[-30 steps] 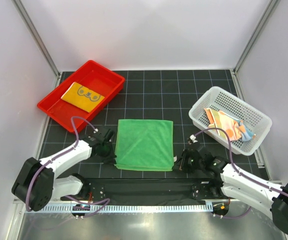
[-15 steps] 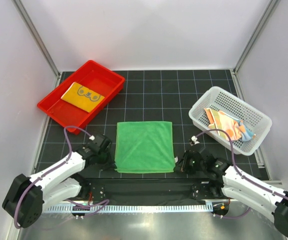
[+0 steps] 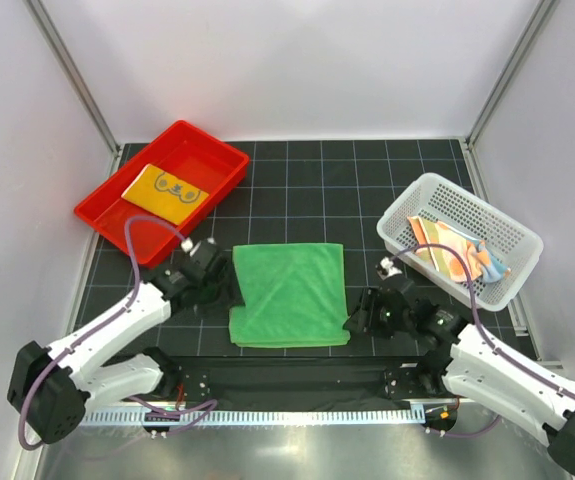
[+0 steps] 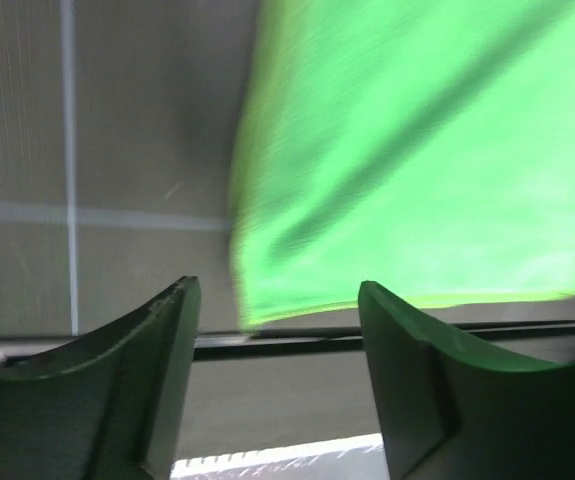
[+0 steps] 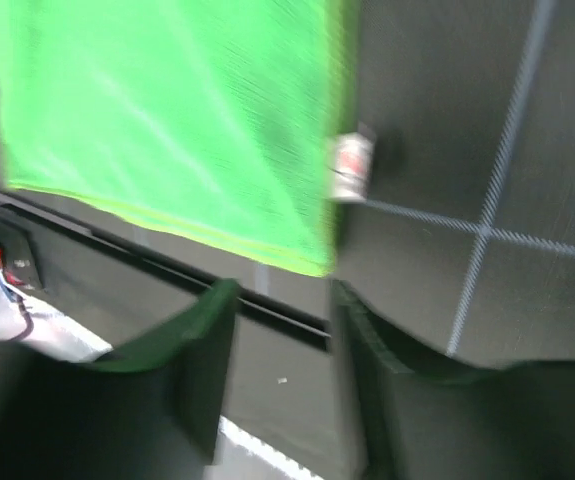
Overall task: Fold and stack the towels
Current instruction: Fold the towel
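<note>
While the green towel (image 3: 289,295) lies flat in the middle of the black mat (image 3: 297,190), we see the left gripper (image 3: 225,292) just beside its left edge and the right gripper (image 3: 355,320) beside its near right corner, both with fingers apart and empty.

White arms (image 3: 117,325), purple cables (image 3: 128,245); left hand (image 4: 275,300) and right hand (image 5: 285,295) dark.
</note>
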`<action>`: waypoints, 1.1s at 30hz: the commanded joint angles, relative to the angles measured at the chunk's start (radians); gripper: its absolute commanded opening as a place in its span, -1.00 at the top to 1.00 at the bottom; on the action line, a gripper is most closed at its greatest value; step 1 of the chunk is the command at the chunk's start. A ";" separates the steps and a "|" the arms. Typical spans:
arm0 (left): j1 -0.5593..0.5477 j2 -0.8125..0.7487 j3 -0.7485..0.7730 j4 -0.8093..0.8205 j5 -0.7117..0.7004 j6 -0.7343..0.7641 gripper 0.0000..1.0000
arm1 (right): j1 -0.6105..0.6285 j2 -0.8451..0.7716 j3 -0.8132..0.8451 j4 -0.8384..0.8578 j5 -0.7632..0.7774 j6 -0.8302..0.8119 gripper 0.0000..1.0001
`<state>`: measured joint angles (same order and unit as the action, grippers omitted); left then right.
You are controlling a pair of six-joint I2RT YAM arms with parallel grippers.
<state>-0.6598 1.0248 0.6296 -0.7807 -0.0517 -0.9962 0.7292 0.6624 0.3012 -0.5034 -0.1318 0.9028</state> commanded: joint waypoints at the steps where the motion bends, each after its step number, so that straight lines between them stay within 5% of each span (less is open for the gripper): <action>1: 0.020 0.049 0.249 -0.013 -0.129 0.212 -0.40 | 0.001 0.048 0.217 -0.118 0.099 -0.145 -0.03; 5: 0.153 0.199 0.493 0.056 -0.028 0.529 -0.44 | -0.014 0.283 0.442 -0.104 0.112 -0.264 -0.02; 9: 0.276 0.352 0.600 0.124 0.176 0.675 -0.43 | -0.056 0.592 0.825 -0.171 0.092 -0.444 -0.05; 15: 0.325 0.581 0.722 0.132 0.338 0.858 -0.38 | -0.289 0.968 1.136 -0.276 -0.155 -0.706 -0.12; 20: 0.341 0.685 0.777 0.120 0.394 0.987 -0.33 | -0.376 1.181 1.256 -0.334 -0.242 -0.878 -0.09; 22: 0.345 0.736 0.807 0.110 0.400 1.043 -0.32 | -0.390 1.249 1.341 -0.409 -0.267 -0.939 0.10; 27: 0.359 0.871 0.924 -0.005 0.424 1.119 -0.19 | -0.393 1.431 1.490 -0.564 -0.262 -1.087 0.22; 33: 0.365 0.986 1.013 -0.090 0.460 1.194 -0.13 | -0.406 1.511 1.546 -0.604 -0.315 -1.147 0.06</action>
<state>-0.3000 1.9846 1.5860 -0.7868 0.3603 0.1181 0.3290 2.1715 1.7782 -1.0348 -0.3988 -0.1631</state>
